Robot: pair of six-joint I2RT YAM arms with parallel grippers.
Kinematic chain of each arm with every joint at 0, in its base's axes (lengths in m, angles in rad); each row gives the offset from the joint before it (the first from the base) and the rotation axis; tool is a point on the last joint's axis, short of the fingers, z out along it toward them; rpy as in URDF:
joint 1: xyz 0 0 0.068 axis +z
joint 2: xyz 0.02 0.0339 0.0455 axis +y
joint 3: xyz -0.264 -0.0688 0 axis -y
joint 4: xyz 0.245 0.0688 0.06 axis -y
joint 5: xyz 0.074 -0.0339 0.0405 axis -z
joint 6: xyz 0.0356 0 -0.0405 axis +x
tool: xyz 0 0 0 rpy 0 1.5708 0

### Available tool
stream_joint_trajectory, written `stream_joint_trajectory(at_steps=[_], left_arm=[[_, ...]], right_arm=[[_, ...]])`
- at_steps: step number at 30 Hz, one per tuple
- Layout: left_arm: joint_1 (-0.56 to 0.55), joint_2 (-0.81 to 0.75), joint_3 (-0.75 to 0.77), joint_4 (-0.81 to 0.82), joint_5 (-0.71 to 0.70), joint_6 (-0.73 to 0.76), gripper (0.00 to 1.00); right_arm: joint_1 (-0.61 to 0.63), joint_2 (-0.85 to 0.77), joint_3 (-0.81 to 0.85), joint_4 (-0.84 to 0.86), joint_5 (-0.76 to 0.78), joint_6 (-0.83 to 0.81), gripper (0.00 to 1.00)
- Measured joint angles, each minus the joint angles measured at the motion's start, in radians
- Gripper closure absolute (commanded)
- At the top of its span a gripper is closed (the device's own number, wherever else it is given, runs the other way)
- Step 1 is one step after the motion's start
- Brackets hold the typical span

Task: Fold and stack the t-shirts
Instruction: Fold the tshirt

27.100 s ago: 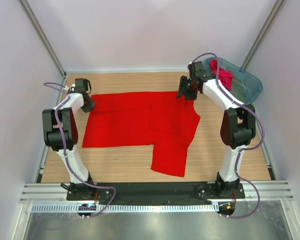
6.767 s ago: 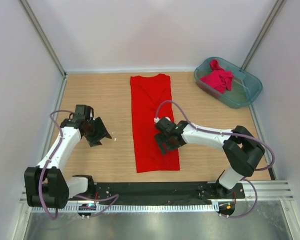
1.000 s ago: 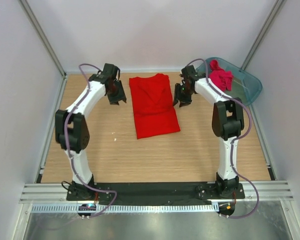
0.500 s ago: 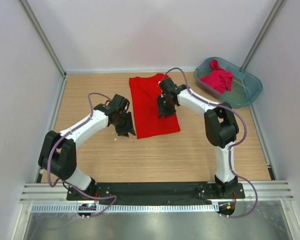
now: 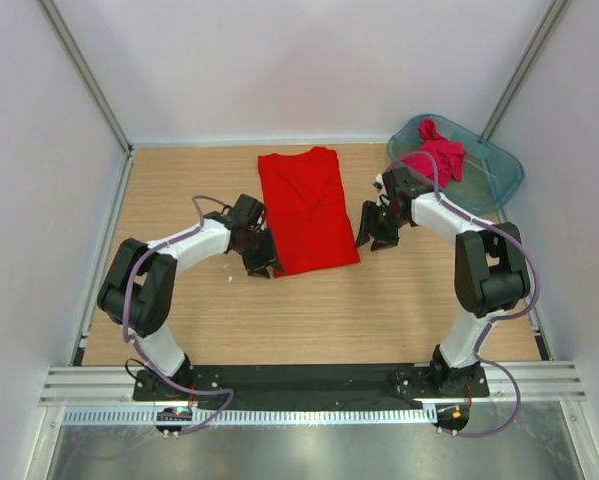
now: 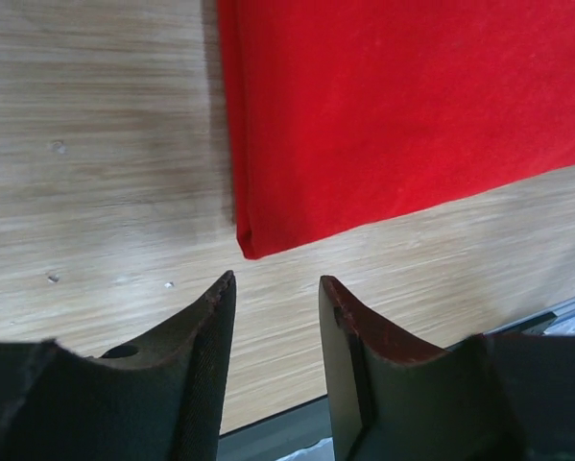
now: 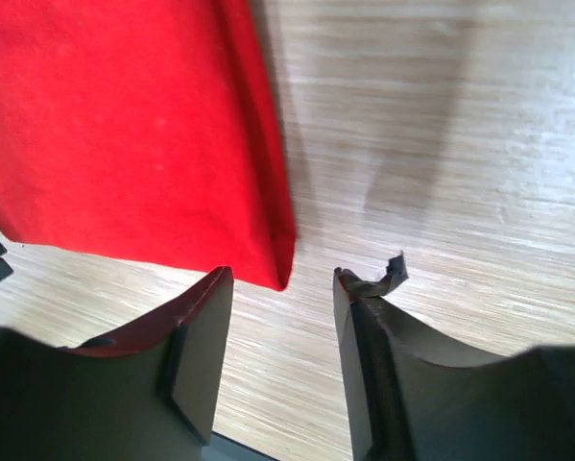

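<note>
Noting red tee [image 5: 307,210] lying flat on the surface [image 5: 179,190] at upper centre of the overhead view, folded into a compact rectangle, collar end toward the top of the frame.

Logging change over the last second: both arms dropping back from the collar end, where they were flanking the tee, to its lower corners. Finding left tool [image 5: 262,258] now sitting at the lower-left corner and right tool [image 5: 374,230] just right of the lower-right corner. Seeing no shift in the tee itself over that second; earlier still, lying as a long strip, so now reading as folded shorter.

Checking tool states in the wrist views: left jaws standing moderately apart, holding nothing, folded corner lying just ahead of the gap. Right jaws standing somewhat wider, also holding nothing, corner edge reaching the gap at its left side. Touching the cloth or not: not telling from these views.

Judging this as lining up on both lower corners, either for one more fold upward or for a lift; needing both tools closing on all layers together, otherwise risking the fold peeling open.

Noting pink tee [image 5: 439,155] bunched in the teal tub [image 5: 509,172] at upper right, not yet folded. Rating the task as under halfway.
</note>
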Motion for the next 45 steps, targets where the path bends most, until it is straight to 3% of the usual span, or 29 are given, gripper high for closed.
stream_joint_trajectory(at_steps=[2,5,6,15,21,28,32,34,35,38,40,45], left_arm=[[0.000,0.001,0.002,0.012,0.003,-0.010,0.67],[0.000,0.000,0.024,0.050,0.029,-0.027,0.83],[0.000,0.001,0.029,0.063,0.036,-0.026,0.85],[0.005,0.154,0.058,0.197,0.119,-0.085,0.92],[0.041,0.192,0.051,0.213,0.151,-0.097,0.92],[0.070,0.190,0.024,0.234,0.194,-0.066,0.92],[0.072,0.165,0.006,0.229,0.193,-0.022,0.85],[0.072,0.147,0.003,0.203,0.183,0.001,0.76],[0.072,0.133,0.002,0.184,0.178,0.014,0.66],[0.072,0.073,0.008,0.129,0.167,0.036,0.59],[0.072,0.040,0.043,0.098,0.166,0.041,0.59],[0.087,0.093,0.247,0.090,0.182,0.069,0.77]], right_arm=[[-0.026,-0.013,-0.039,0.024,-0.024,0.004,0.53],[-0.021,-0.027,-0.074,0.072,-0.091,0.022,0.96],[-0.019,-0.031,-0.085,0.100,-0.129,0.039,0.98],[-0.012,0.054,-0.180,0.365,-0.435,0.203,0.99],[-0.063,0.152,-0.210,0.435,-0.494,0.209,0.99],[-0.176,0.151,-0.256,0.406,-0.526,0.186,0.99],[-0.180,0.106,-0.248,0.322,-0.449,0.126,0.99],[-0.172,0.071,-0.239,0.264,-0.387,0.089,0.99],[-0.166,0.053,-0.233,0.237,-0.367,0.077,0.99],[-0.146,0.008,-0.198,0.188,-0.338,0.068,0.98],[-0.119,-0.005,-0.152,0.207,-0.352,0.098,0.96],[-0.026,0.082,0.021,0.336,-0.403,0.209,0.97]])
